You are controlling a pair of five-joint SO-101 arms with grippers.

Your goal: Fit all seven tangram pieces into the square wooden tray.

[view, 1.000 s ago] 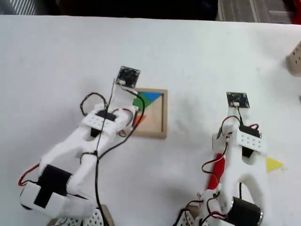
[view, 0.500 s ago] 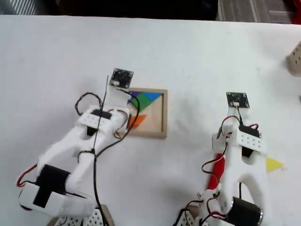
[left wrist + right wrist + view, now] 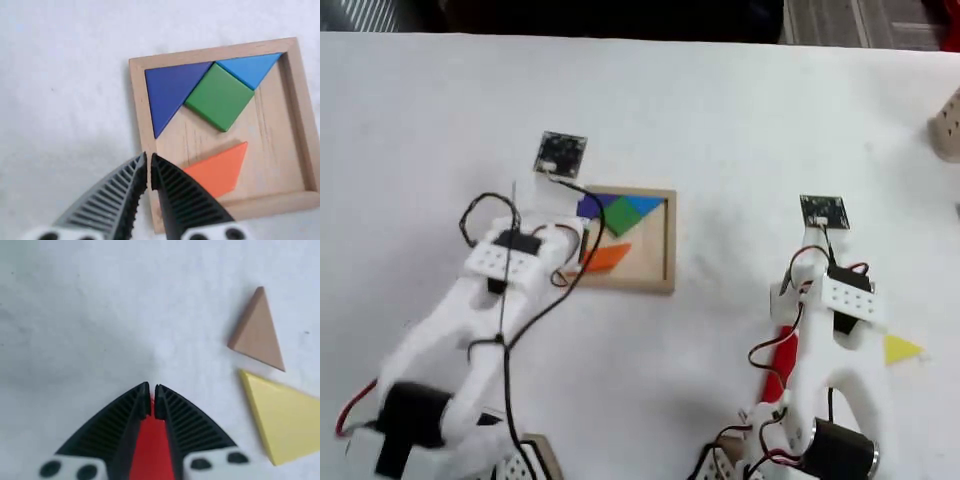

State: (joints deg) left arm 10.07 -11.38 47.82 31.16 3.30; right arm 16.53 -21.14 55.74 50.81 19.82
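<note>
The square wooden tray (image 3: 670,245) lies at mid-table and holds a dark blue triangle (image 3: 167,92), a green square (image 3: 220,97), a light blue triangle (image 3: 248,67) and an orange parallelogram (image 3: 217,170). My left gripper (image 3: 148,157) is shut with nothing in it, its tips over the tray's rim (image 3: 137,115) beside the orange piece. My right gripper (image 3: 152,389) is shut above the table, with a red piece (image 3: 150,452) lying under it. A yellow triangle (image 3: 282,422) and a tan triangle (image 3: 257,335) lie close beside it. From above, the yellow triangle (image 3: 902,349) and the red piece (image 3: 780,362) flank the right arm.
A tan perforated object (image 3: 947,125) stands at the table's right edge. Cables loop over the left arm (image 3: 485,285) near the tray. White tabletop stretches behind the tray and between the two arms.
The left arm has drawn leftward off the tray, uncovering the dark blue triangle and the orange parallelogram lying inside. The right arm has not moved.
</note>
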